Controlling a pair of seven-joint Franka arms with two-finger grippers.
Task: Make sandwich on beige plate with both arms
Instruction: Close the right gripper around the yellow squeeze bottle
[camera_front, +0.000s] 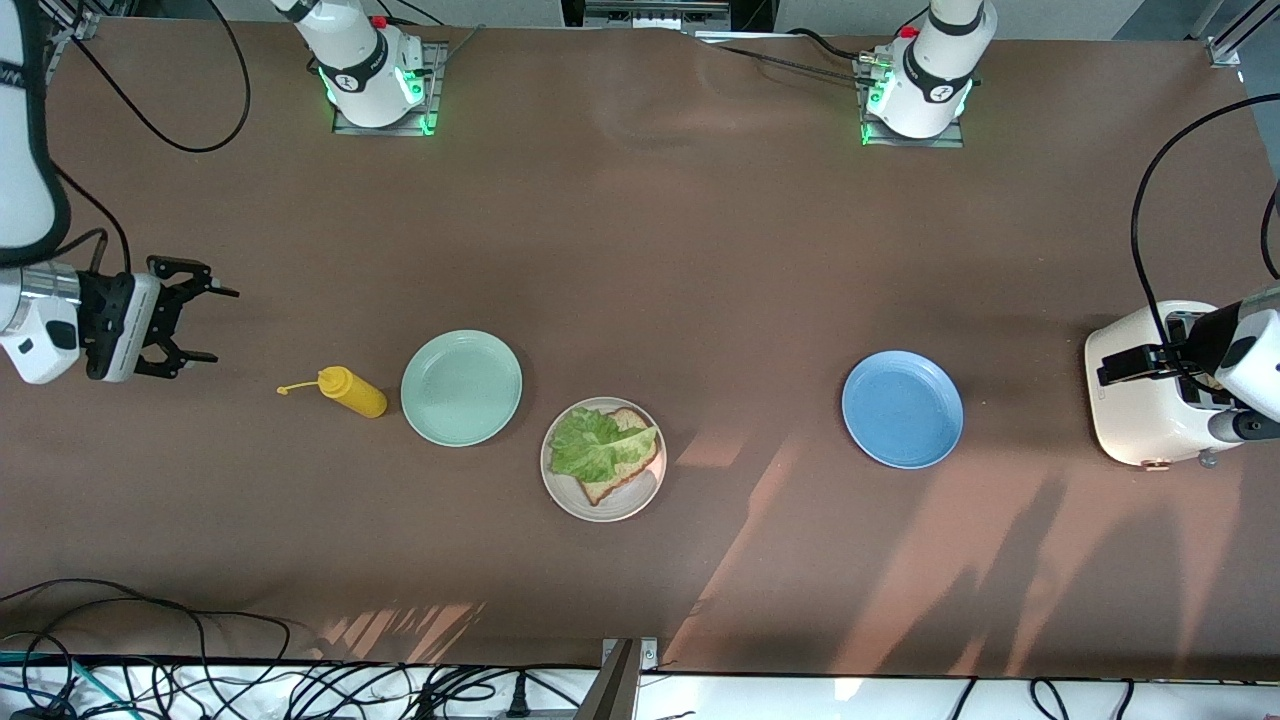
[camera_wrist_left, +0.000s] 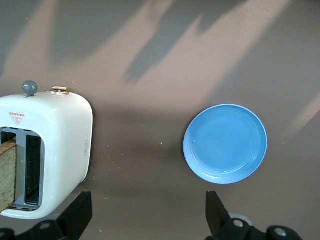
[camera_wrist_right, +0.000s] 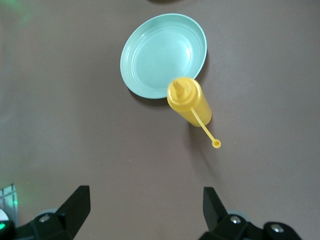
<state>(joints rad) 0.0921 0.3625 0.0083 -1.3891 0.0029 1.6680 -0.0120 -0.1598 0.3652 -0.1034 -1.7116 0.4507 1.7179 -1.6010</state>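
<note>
The beige plate (camera_front: 560, 490) sits near the middle of the table. On it lies a slice of brown bread (camera_front: 612, 487) with a ruffled green lettuce leaf (camera_front: 595, 445) on top. Another bread slice (camera_wrist_left: 7, 175) stands in a slot of the white toaster (camera_front: 1140, 400) (camera_wrist_left: 60, 135) at the left arm's end. My left gripper (camera_front: 1115, 365) (camera_wrist_left: 148, 212) hangs open over the toaster, holding nothing. My right gripper (camera_front: 205, 325) (camera_wrist_right: 145, 210) is open and empty above the table at the right arm's end, beside the mustard bottle.
A yellow mustard bottle (camera_front: 352, 391) (camera_wrist_right: 190, 100) lies beside a mint-green plate (camera_front: 461, 387) (camera_wrist_right: 162, 55). A blue plate (camera_front: 902, 408) (camera_wrist_left: 225, 143) sits between the beige plate and the toaster. Cables run along the table edge nearest the front camera.
</note>
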